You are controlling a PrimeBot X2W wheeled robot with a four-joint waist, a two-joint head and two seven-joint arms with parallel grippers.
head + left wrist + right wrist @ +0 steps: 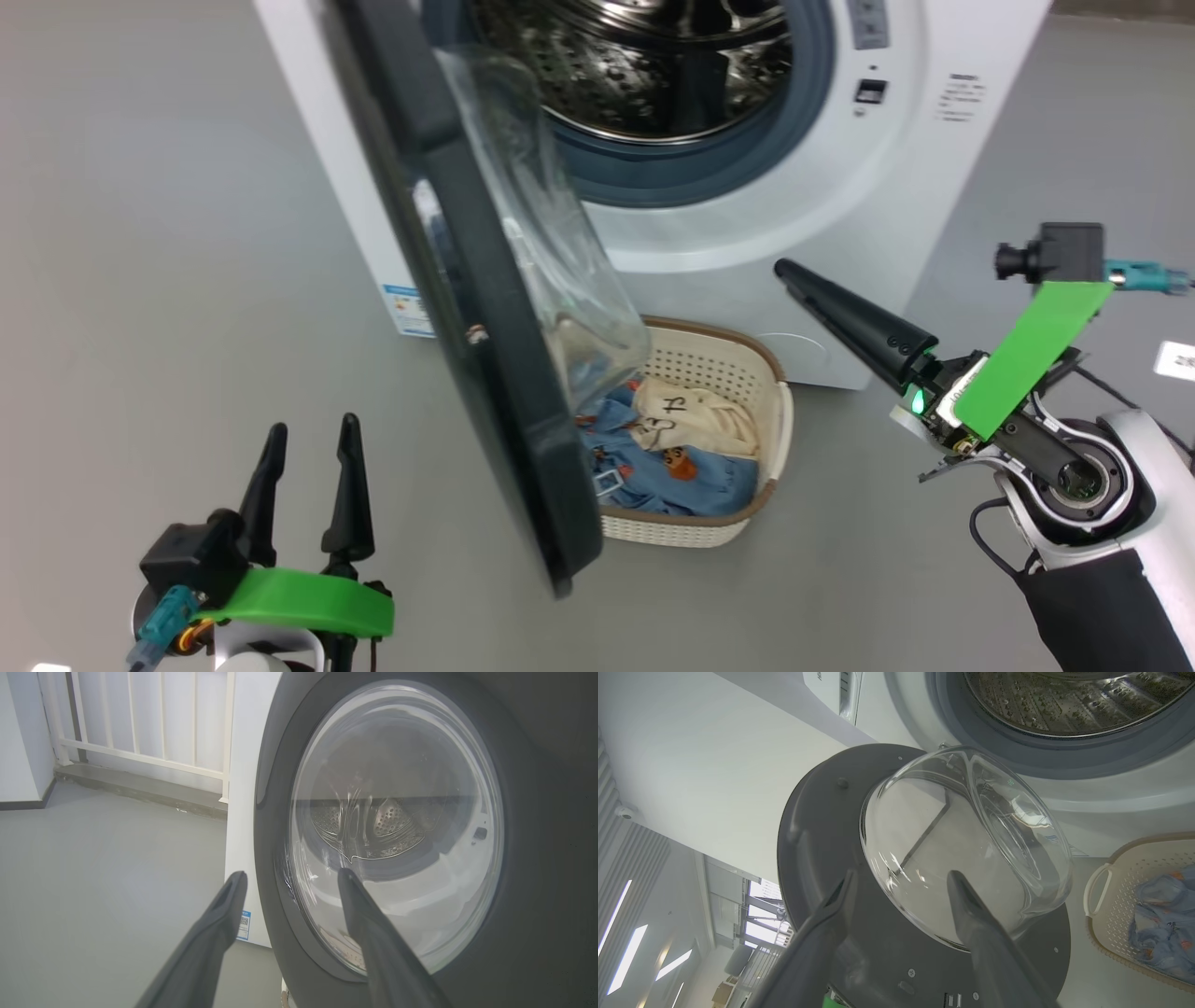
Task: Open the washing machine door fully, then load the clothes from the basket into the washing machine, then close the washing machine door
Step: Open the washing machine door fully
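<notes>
Standing swung out from the washing machine, the washing machine door is turning its dark edge toward the head camera. It is hinged on that view's left, and its clear glass bowl is bulging toward the machine's mouth.

- Door: is hanging partly open at an angle to the white front; in the head view its lower part is overlapping the basket.
- Drum: perforated steel, is lying exposed inside the grey rubber ring.
- Label sticker: blue, is sitting low on the machine's front.
- Basket: cream with a brown rim, is sitting on the grey floor just before the machine.
- Clothes: light blue, orange-figured, are lying in the basket; a cream garment with black line drawing is resting on them.
- Left gripper: is hovering on the door's outer side, fingers spread, released, grasping nothing.
- Right gripper: is pointing at the door's inner face from beside the basket, apart from the door, fingers parted, released, empty.
</notes>
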